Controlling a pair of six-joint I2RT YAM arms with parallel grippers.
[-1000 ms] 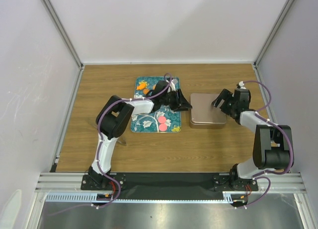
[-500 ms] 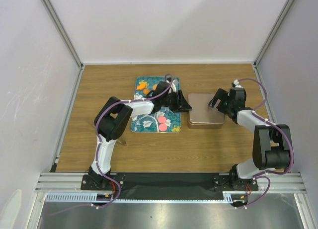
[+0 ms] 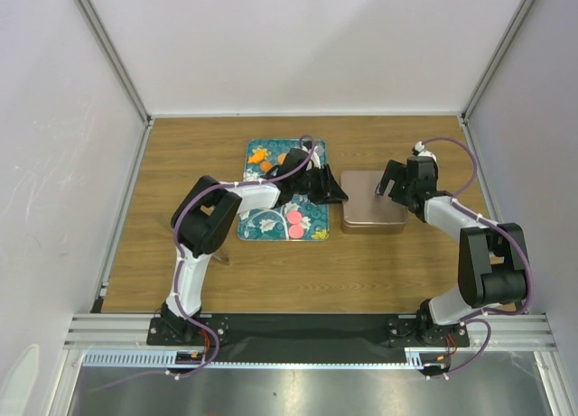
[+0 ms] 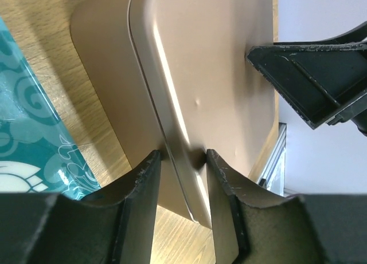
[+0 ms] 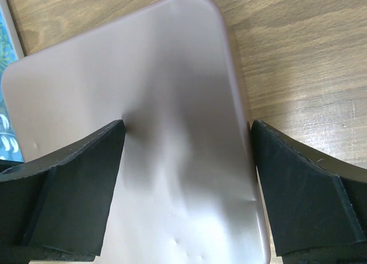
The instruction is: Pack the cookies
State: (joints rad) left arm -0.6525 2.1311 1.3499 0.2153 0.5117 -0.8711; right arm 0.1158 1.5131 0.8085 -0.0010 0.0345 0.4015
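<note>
Clock read on the overhead view, 12 pointing away from the arm bases.

Largest: wooden table [image 3: 181, 181], walled on three sides.

On it, teal floral tray [image 3: 262, 222] at about 11 from table centre, long side running 12 to 6.

Tan metal tin [image 3: 372, 216] just beside the tray at its 3, with a sliver of bare wood between. Its lid [image 4: 218, 69] on, a few shallow dents in the top. Contents hidden.

Then the left gripper [image 4: 180, 156]: reached across the tray and pinched onto the lid's rim at the tin's 9 edge, one finger outside the lip, one on top. The right gripper [image 5: 187, 127]: spread wide at the tin's 3 end, holding nothing, one finger over the lid top, the other past the edge above bare wood.

Step in hand, by judgement: getting the lid off. Possible trouble:
- Thin pinch on a smooth rim, so liable to slip if pulled up at an angle.
- Base unpinned, so liable to rise with a tight lid or skid toward 3.
- Right finger on the lid top, if pressing, would fight the lift.
- Left forearm low over the tray, so a careless sweep could scatter discs.

Smallest: the cookies [image 3: 294, 218]. Two pink discs, flat and round, touching one another near the tray's 5 corner. Orange spots at the tray's 12 end, partly under the left arm. Cannot tell discs from leaf prints there. No black or green made out.
</note>
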